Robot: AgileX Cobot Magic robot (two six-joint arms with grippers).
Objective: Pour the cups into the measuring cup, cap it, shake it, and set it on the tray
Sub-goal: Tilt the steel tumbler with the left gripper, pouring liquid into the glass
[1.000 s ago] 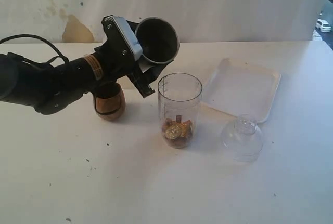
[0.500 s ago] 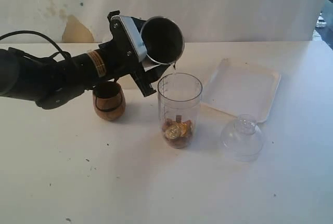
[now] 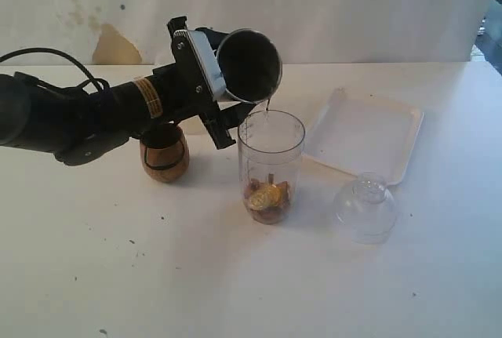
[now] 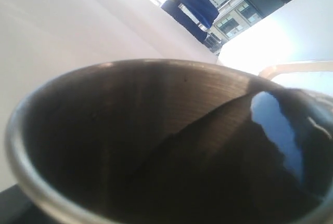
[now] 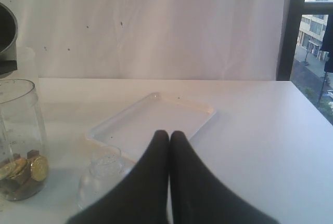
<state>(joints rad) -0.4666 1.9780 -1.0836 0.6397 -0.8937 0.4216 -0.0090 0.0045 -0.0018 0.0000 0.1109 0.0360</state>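
The left hand (image 3: 216, 104), pinching the tapered brushed-steel tumbler (image 3: 249, 67), tilts it just above the tall clear graduated plastic measuring cup (image 3: 271, 167), so a pour looks under way, and the next move likely calls for righting it and fetching the rounded brown wooden cup (image 3: 165, 159) near that measuring cup, while the right hand (image 5: 169, 146) rests pressed together, empty.

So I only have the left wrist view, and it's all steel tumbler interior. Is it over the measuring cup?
Observer: Yes. The exterior view shows the tumbler tipped, with its lip just above the measuring cup's rim.
Operator: Anything in the cup?
Observer: Gold coins and some brown bits lie at its bottom.
Operator: And the right gripper?
Observer: The right gripper is shut on nothing, facing the tray and a clear lid.
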